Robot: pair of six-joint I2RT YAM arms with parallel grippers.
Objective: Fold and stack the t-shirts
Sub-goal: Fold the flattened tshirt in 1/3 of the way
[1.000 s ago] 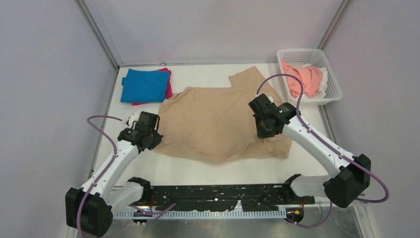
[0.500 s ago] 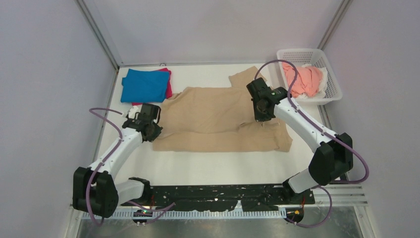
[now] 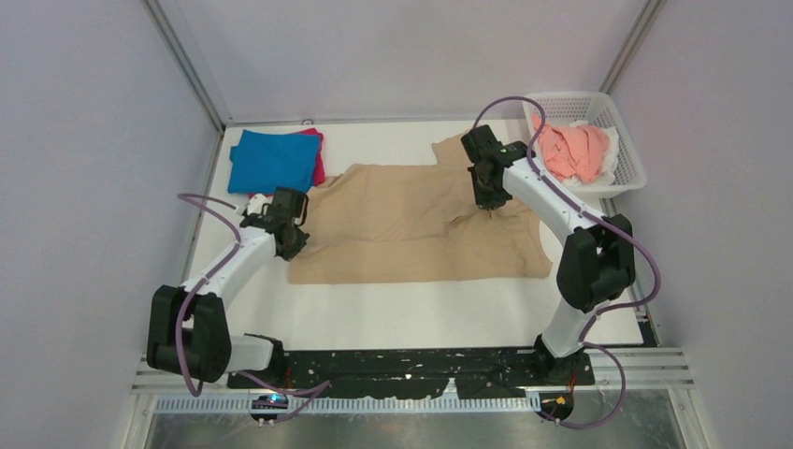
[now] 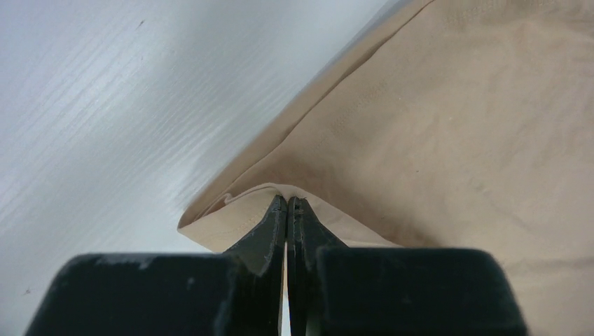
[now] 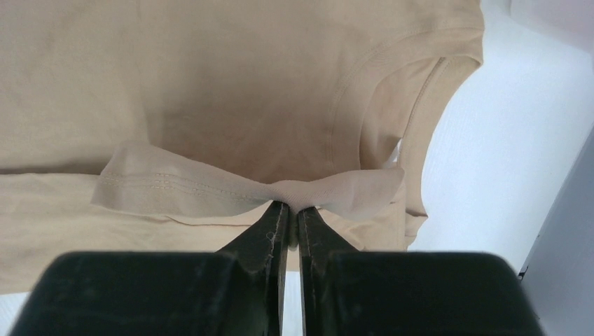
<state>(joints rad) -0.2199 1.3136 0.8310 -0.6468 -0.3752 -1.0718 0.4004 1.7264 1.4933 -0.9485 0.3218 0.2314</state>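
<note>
A large tan t-shirt (image 3: 411,220) lies spread in the middle of the white table, its near part doubled back over itself. My left gripper (image 3: 288,238) is shut on the shirt's left edge (image 4: 231,210), pinching a fold of cloth. My right gripper (image 3: 486,201) is shut on a hem (image 5: 210,185) near the collar on the right side. A folded blue t-shirt (image 3: 271,161) lies on a magenta one (image 3: 318,170) at the far left. Salmon-pink (image 3: 575,150) and white (image 3: 612,159) shirts lie in the basket.
A white mesh basket (image 3: 628,173) stands at the far right corner. Metal frame posts rise at both far corners. The black rail with the arm bases runs along the near edge. Bare white table (image 3: 411,309) shows in front of the tan shirt.
Both grippers have moved away from the near edge, carrying the tan shirt's near edge up and over its body. The shirt's front edge now lies straight and folded.
</note>
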